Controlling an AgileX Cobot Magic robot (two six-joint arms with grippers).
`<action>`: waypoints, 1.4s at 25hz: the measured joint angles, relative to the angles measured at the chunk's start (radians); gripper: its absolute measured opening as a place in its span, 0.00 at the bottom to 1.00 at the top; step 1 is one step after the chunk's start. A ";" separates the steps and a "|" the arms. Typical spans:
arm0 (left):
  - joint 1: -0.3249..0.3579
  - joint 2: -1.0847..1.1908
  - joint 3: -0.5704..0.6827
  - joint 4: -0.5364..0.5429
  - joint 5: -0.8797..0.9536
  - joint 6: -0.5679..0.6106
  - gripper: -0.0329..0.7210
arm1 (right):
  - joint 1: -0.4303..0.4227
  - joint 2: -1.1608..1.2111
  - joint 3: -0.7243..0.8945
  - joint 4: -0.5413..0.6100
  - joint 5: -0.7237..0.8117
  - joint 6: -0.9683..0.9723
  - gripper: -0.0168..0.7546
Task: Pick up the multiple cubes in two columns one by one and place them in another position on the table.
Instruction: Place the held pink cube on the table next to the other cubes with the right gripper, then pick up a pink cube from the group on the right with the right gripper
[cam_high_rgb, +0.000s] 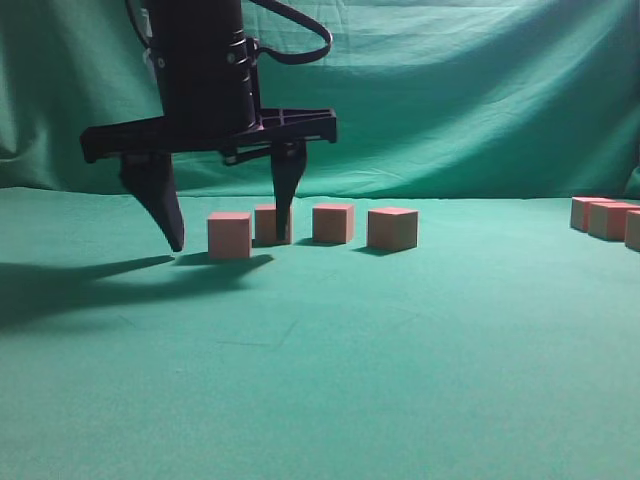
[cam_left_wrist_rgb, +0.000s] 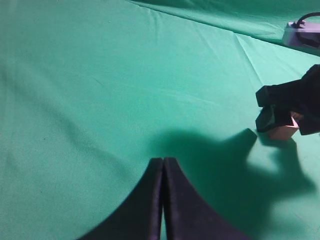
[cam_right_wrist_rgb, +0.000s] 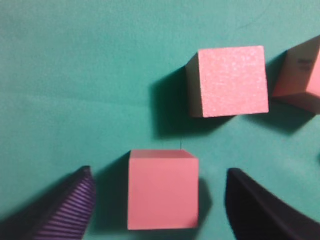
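Note:
Four pinkish-red cubes stand in a loose row on the green table (cam_high_rgb: 330, 380). My right gripper (cam_high_rgb: 230, 242) hangs open over the leftmost cube (cam_high_rgb: 229, 235), one finger on each side with a gap to each. In the right wrist view that cube (cam_right_wrist_rgb: 162, 190) rests on the cloth between the spread fingers of the gripper (cam_right_wrist_rgb: 159, 172). A second cube (cam_high_rgb: 266, 220) is partly hidden behind the right finger; two others (cam_high_rgb: 333, 223) (cam_high_rgb: 392, 228) stand further right. My left gripper (cam_left_wrist_rgb: 163, 161) is shut on nothing above bare cloth.
More cubes (cam_high_rgb: 604, 218) sit grouped at the far right edge. A wrinkled green backdrop (cam_high_rgb: 450, 90) rises behind the table. The left wrist view shows the other gripper (cam_left_wrist_rgb: 292, 102) over a cube (cam_left_wrist_rgb: 284, 132) and a grey device (cam_left_wrist_rgb: 302, 32) at the far corner.

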 joint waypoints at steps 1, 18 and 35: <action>0.000 0.000 0.000 0.000 0.000 0.000 0.04 | 0.000 0.000 0.000 0.002 0.004 0.000 0.73; 0.000 0.000 0.000 0.000 0.000 0.000 0.04 | 0.006 -0.123 0.000 0.065 0.077 -0.068 0.71; 0.000 0.000 0.000 0.000 0.000 0.000 0.04 | 0.026 -0.450 -0.090 0.087 0.145 -0.740 0.71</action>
